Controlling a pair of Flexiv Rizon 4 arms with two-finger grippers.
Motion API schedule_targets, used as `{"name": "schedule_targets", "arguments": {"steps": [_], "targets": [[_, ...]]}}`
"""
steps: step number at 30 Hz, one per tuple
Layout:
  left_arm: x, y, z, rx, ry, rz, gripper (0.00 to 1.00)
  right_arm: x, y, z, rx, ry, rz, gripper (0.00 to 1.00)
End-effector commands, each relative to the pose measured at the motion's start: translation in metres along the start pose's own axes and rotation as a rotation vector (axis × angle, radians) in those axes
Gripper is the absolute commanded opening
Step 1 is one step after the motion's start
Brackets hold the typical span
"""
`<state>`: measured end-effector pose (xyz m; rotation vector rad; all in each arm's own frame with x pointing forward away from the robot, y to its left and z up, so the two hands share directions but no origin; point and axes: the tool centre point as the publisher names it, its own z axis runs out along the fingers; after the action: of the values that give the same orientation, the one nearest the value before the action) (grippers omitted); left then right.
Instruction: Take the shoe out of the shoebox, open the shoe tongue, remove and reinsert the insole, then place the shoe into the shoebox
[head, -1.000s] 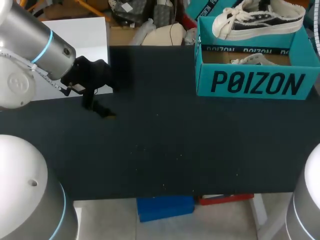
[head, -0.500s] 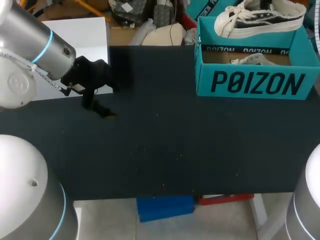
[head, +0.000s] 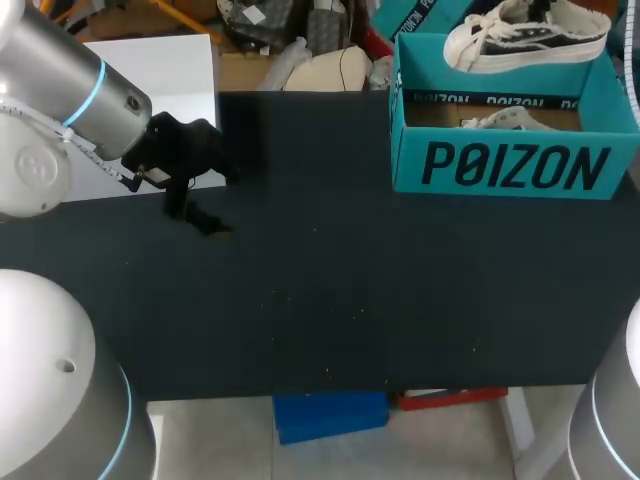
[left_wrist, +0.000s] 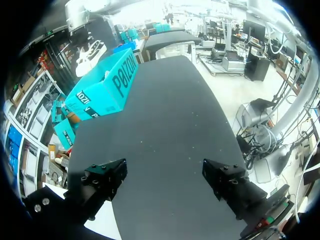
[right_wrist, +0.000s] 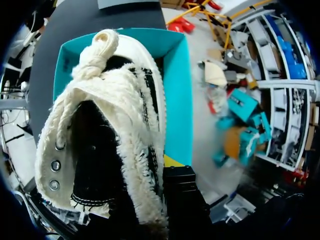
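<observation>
The white and black canvas sneaker with fleecy lining (head: 525, 35) hung at 1 o'clock of the black table (head: 330, 300), just above the open teal cardboard shoebox (head: 515, 165). Its long axis ran from 9 to 3 o'clock, with the toe at 9. The right gripper (right_wrist: 155, 200) was at the side of its collar. One black finger (right_wrist: 182, 195) showed outside the collar and the other was hidden, so I judged the jaws were pinching the collar wall. The left gripper (left_wrist: 165, 182) stood spread and empty at 10 o'clock, well apart. The right arm was clearly the nearer one for setting the sneaker down.
</observation>
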<state>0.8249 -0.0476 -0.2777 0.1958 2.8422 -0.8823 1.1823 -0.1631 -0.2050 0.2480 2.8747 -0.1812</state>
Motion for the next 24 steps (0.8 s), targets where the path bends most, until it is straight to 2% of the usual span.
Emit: {"name": "schedule_targets", "arguments": {"steps": [1,11,24], "targets": [[0.001,0.001,0.000,0.000,-0.004,0.002,1.00,-0.031,0.008,0.035,0.001,0.062,0.014,0.00],[0.001,0.001,0.000,0.000,-0.004,0.002,1.00,-0.039,0.018,0.086,-0.036,0.100,0.036,0.00],[0.001,0.001,0.000,0.000,-0.004,0.002,1.00,-0.024,0.031,0.149,-0.078,0.140,0.082,0.00]]}}
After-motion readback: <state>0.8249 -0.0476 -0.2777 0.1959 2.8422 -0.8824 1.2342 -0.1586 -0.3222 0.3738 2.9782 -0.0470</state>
